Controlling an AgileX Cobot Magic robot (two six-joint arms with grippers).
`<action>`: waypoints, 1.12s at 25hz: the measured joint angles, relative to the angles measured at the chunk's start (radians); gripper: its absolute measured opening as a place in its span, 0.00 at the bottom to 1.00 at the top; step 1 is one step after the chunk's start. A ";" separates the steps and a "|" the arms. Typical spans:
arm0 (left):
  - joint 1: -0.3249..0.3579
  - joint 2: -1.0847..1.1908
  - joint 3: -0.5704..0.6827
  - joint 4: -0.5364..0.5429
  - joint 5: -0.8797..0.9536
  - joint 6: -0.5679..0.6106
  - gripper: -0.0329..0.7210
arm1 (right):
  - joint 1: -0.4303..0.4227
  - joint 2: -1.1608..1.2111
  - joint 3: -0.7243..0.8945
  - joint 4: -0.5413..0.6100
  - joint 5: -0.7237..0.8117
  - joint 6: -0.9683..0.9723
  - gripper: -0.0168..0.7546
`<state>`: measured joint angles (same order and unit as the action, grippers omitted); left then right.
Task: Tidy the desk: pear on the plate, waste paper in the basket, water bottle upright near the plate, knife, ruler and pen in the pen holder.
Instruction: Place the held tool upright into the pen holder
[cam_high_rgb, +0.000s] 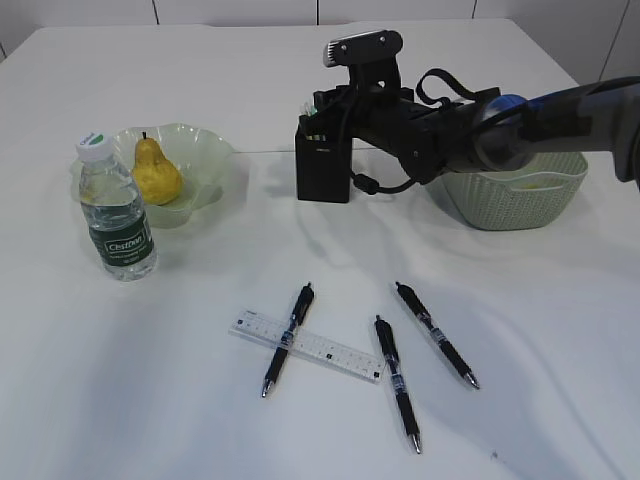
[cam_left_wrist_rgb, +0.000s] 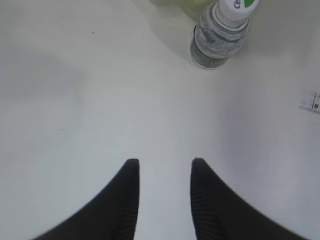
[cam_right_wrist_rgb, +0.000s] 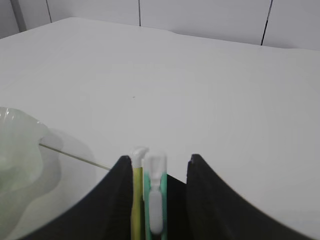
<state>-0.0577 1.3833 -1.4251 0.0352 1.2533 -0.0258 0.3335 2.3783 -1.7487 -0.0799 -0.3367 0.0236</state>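
Note:
A yellow pear (cam_high_rgb: 155, 172) lies on the pale green plate (cam_high_rgb: 215, 150). A water bottle (cam_high_rgb: 115, 210) stands upright just left of the plate; it also shows in the left wrist view (cam_left_wrist_rgb: 220, 35). The black pen holder (cam_high_rgb: 322, 172) stands at centre back. My right gripper (cam_high_rgb: 322, 112) hovers over it, jaws open (cam_right_wrist_rgb: 159, 160), with a green knife (cam_right_wrist_rgb: 155, 200) and a yellow stick (cam_right_wrist_rgb: 136, 200) upright between the fingers. A clear ruler (cam_high_rgb: 340, 352) and three black pens (cam_high_rgb: 289, 338) (cam_high_rgb: 396, 380) (cam_high_rgb: 435, 333) lie on the table in front. My left gripper (cam_left_wrist_rgb: 162, 162) is open and empty above bare table.
A pale green basket (cam_high_rgb: 515, 205) stands at the back right, partly behind my right arm; its inside is mostly hidden. One pen lies across the ruler. The ruler's end shows at the right edge of the left wrist view (cam_left_wrist_rgb: 310, 101).

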 joint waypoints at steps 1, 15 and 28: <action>0.000 0.000 0.000 0.000 0.000 0.000 0.36 | 0.000 0.000 0.000 0.000 0.000 0.005 0.42; 0.000 0.000 0.000 0.000 0.000 0.000 0.36 | 0.000 -0.091 0.000 -0.002 0.246 0.069 0.43; 0.000 0.000 0.000 0.000 0.000 0.000 0.36 | 0.011 -0.388 -0.030 -0.002 0.830 -0.048 0.43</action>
<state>-0.0577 1.3833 -1.4251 0.0352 1.2533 -0.0258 0.3440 1.9906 -1.7789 -0.0816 0.4935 -0.0240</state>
